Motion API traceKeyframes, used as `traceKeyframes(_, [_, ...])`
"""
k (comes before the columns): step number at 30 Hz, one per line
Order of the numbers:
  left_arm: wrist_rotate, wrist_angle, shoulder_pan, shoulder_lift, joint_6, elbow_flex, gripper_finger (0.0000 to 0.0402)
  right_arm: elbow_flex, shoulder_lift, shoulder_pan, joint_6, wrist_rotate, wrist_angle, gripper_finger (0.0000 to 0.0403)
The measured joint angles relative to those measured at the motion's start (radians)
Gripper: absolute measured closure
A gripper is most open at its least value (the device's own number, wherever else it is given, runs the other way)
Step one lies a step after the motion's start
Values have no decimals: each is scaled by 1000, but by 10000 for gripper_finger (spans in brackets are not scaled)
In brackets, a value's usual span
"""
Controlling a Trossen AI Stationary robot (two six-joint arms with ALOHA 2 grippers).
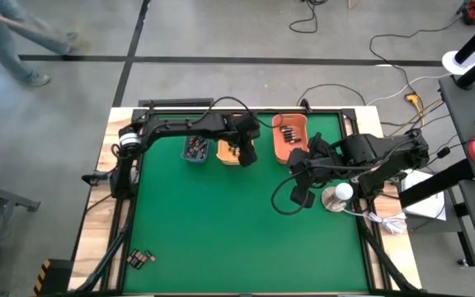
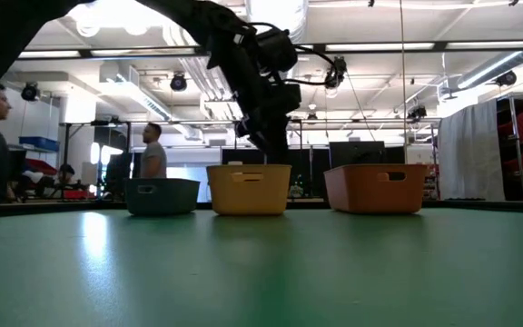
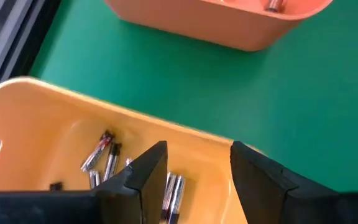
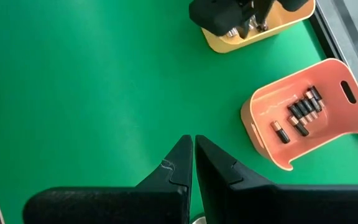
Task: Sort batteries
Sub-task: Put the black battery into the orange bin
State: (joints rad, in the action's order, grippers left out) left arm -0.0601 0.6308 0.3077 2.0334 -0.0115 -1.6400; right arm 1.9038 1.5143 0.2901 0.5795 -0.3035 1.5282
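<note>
Your batteries are small cylinders, dark or silvery with coppery ends. In the high view a few (image 1: 140, 259) lie loose at the lower left of the green table (image 1: 221, 223), well apart from the three bins at the top centre.

The left wrist view gives you what the high view hides: slim silvery cells (image 3: 102, 152) on the floor of the yellow bin (image 3: 55, 118), seen between the parted fingers of the left gripper (image 3: 194, 171), which hangs over that bin with nothing between its fingers.

The right wrist view shows darker cells (image 4: 298, 113) in a row inside the orange bin (image 4: 263, 127), and the right gripper (image 4: 193, 155) pinched shut on nothing over bare table.

The low view shows only bin walls, the grey-blue bin (image 2: 162, 195) leftmost, and no batteries.
</note>
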Motion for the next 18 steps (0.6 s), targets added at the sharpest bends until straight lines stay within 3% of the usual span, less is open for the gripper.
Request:
traceKeyframes(5, [16,219,-14,-26,15,-81,247,0,0,0,0,24,0,390])
traceKeyframes(9, [21,326,-79,-133,31,-79,247,0,0,0,-8,23,-1,390])
traceKeyframes(13, [21,394,-174,-278,107,-9,247,-15,-1,15,-76,-9,-54,390])
traceKeyframes(18, [21,417,-355,-478,318,165,247,-87,-1,48,-210,-22,-273,390])
